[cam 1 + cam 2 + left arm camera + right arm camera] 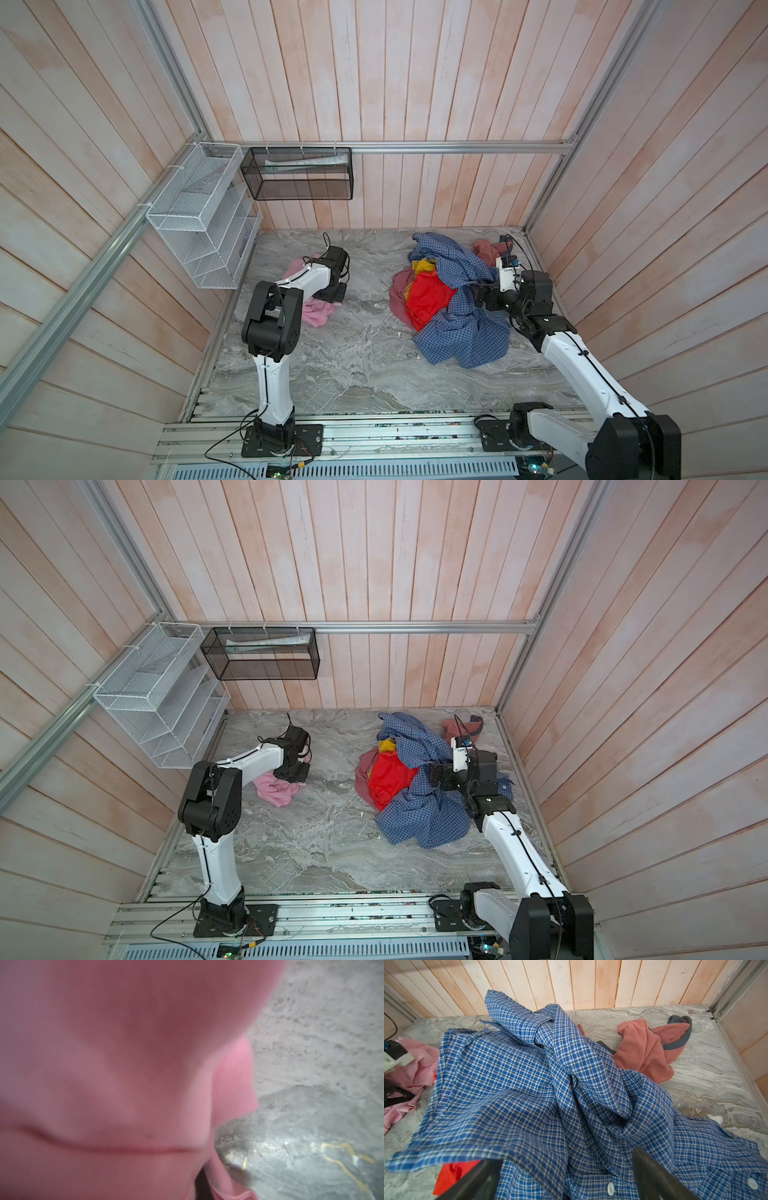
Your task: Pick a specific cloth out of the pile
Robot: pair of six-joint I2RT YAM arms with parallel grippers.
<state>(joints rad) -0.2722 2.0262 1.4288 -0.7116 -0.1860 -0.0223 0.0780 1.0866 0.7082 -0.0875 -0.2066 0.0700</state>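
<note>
Pink cloth (315, 312) lies on the marble tabletop (353, 365) at the left, well apart from the pile (453, 303) at the right, with bare marble between them in both top views. Left gripper (332, 293) is down on the cloth; its jaws are hidden by the arm in a top view, but the wrist view is filled with blurred pink fabric pressed right against the lens, and the jaws read as closed, pinched onto a fold of that cloth as far as I can judge. No neck label visible from any angle. Pile is made up of the blue checked shirt (461, 332) draped over a bright red cloth (428, 299), a yellow piece (424, 266) and a dusty-rose garment (399, 291); a second salmon-coloured garment with dark trim (648, 1051) sits behind it near the back wall. Right gripper (564, 1180) hovers well up over the checked shirt, fingers (654, 1178) spread wide on either side of the fabric, holding nothing. Progress, as I read it: separation of the cloth from the heap is already achieved, since it touches none of the other garments. What seems left is the lift or carry itself; the cloth sits bunched on the marble, not raised. Wire racks (199, 216) on the left wall play no part that I can see.
</note>
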